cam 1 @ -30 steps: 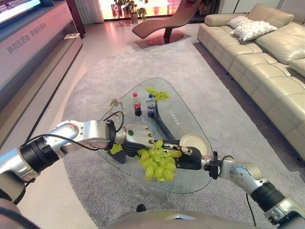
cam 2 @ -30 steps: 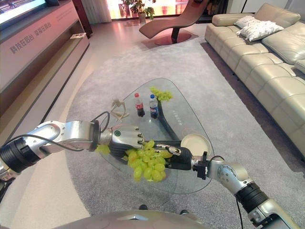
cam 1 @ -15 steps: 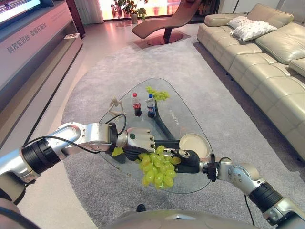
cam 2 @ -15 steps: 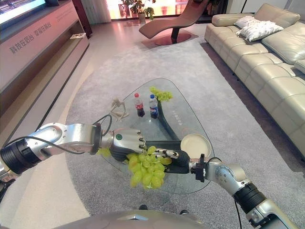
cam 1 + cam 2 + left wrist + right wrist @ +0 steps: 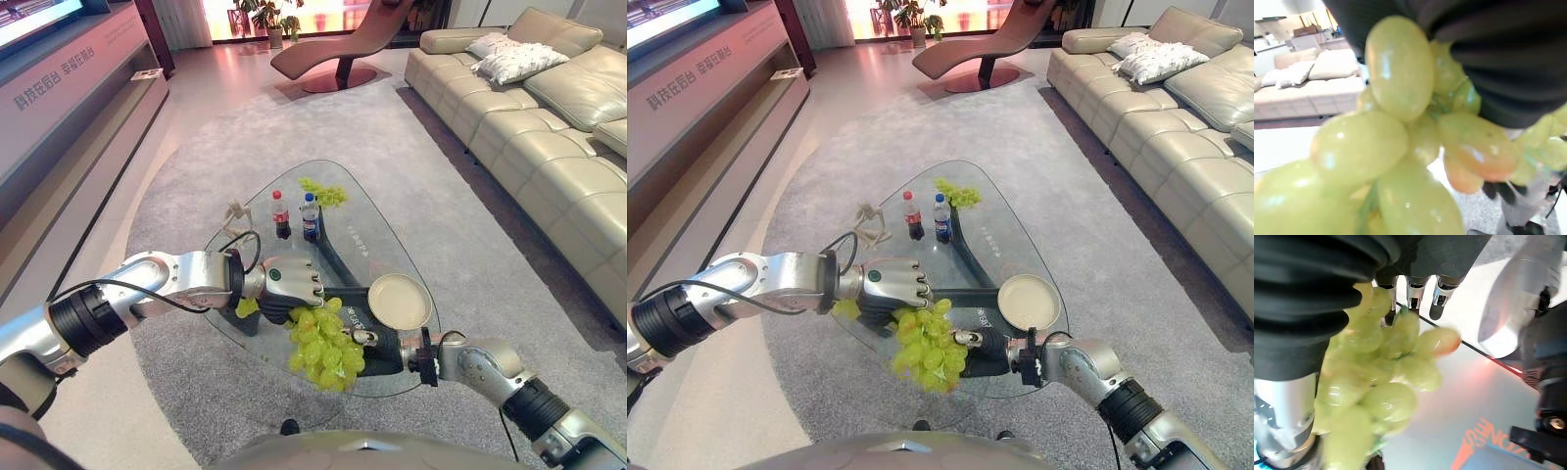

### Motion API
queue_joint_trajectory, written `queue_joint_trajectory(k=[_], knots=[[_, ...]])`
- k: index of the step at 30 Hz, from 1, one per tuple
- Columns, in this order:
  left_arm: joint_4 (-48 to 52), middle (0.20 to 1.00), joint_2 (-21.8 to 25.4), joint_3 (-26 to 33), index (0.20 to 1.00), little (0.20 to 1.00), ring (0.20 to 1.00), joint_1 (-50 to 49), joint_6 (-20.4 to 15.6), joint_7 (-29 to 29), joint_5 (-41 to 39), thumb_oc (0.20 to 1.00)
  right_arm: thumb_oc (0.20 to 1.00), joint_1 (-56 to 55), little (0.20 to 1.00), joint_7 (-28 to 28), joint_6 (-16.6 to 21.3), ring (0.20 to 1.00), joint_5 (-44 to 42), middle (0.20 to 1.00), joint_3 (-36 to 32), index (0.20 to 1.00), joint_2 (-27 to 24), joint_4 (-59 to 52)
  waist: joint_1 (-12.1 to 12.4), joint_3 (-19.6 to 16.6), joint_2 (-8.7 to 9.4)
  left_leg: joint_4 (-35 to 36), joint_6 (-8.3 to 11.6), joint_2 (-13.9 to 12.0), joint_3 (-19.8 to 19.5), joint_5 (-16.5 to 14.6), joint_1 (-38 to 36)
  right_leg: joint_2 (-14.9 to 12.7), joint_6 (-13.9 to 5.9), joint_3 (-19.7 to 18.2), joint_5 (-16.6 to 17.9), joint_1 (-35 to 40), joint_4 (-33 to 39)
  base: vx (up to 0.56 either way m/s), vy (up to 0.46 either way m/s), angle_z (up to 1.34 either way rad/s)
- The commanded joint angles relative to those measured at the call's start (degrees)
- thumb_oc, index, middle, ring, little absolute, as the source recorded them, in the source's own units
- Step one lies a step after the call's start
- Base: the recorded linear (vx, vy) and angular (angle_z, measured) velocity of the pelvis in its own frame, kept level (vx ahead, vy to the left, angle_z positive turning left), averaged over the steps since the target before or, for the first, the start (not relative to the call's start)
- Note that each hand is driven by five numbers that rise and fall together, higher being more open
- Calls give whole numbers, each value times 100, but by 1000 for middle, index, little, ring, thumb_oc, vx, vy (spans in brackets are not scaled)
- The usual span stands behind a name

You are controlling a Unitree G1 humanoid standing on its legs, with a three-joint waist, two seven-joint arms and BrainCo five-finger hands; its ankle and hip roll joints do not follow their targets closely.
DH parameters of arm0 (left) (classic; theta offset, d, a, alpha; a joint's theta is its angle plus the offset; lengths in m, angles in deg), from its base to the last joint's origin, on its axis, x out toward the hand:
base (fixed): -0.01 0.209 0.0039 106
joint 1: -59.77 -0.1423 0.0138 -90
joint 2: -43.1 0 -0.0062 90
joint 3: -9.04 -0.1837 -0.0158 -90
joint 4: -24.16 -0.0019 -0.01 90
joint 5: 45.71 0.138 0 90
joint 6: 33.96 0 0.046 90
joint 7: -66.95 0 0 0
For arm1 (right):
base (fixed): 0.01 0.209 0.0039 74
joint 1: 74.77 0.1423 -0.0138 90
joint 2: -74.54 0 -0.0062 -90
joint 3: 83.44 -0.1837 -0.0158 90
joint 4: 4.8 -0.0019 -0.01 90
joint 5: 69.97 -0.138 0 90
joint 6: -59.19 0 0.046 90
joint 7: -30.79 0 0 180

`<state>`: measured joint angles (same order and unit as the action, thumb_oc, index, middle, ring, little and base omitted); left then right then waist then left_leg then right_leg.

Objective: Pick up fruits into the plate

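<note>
Grapes (image 5: 321,341), a big green bunch, hung in the air over the near edge of a glass coffee table (image 5: 364,253), held up by the robot's left hand. Largest in the room, a cream leather sofa (image 5: 534,127) ran along the right side, and a grey round rug (image 5: 196,196) lay under the table. A brown lounge chair (image 5: 338,44) stood at the far end.

On the table, a round cream plate (image 5: 399,300) sat near the right edge, with nothing in it, just beside the hanging bunch. Farther back stood two small bottles (image 5: 295,215) side by side, a second, smaller bunch of green grapes (image 5: 324,192) behind them, and a small wooden figure (image 5: 238,212) to their left.

The left hand (image 5: 290,286) sat at the top of the bunch with its fingers curled down over the upper grapes. The right hand (image 5: 377,351) reached in from the right, low against the bunch; its fingers were open.
</note>
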<state>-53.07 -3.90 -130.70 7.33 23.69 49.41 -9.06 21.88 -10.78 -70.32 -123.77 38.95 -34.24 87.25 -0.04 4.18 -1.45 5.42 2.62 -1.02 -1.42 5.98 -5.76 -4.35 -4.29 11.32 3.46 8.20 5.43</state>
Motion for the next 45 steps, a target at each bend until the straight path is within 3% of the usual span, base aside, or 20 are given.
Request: queue_joint_trajectory(k=[1, 12, 26, 27, 45], knots=[[-126, 200, -220, 244, 200, 200, 200, 768, 266, 317, -40, 200, 1000, 17, 1000, -413, 26, 1000, -11, 1000, 164, 1000, 223, -382, 137, 7, 180, -42, -3, 88, 365, -1126, -574, -154, -367, 97, -529, 308, -79, 0, 0, 0], [-112, 200, -357, -27, 200, 200, 200, 736, 76, -242, -25, 200, 1000, 123, 1000, -467, -50, 1000, -73, 1000, 393, 1000, 290, -644, 121, 44, 195, -44, 4, 90, 349, -1140, -599, -146, -371, 73, -549, 316, -98, 0, 0, 0], [-53, 200, -407, -167, 200, 200, 200, 539, 80, -287, -15, 200, 1000, 227, 1000, -249, 21, 1000, -446, 1000, 519, 1000, 304, -873, 126, 71, 202, -43, -4, 76, 373, -1142, -591, -130, -382, 21, -541, 289, -92, 0, 0, 0], [-57, 200, -405, -162, 200, 200, 200, 521, 81, -263, 10, 200, 200, 234, 200, -166, 75, 200, -493, 200, 511, 200, 299, -881, 129, 72, 203, -42, -1, 75, 370, -1139, -588, -130, -383, 21, -539, 286, -91, 0, 0, 0], [-174, 200, -463, -140, 200, 200, 200, 466, 119, -226, 81, 200, 200, 189, 200, -166, 105, 200, -370, 200, 404, 200, 317, -758, 107, 45, 191, -42, 8, 75, 385, -1138, -590, -134, -381, 39, -527, 298, -75, 0, 0, 0]])
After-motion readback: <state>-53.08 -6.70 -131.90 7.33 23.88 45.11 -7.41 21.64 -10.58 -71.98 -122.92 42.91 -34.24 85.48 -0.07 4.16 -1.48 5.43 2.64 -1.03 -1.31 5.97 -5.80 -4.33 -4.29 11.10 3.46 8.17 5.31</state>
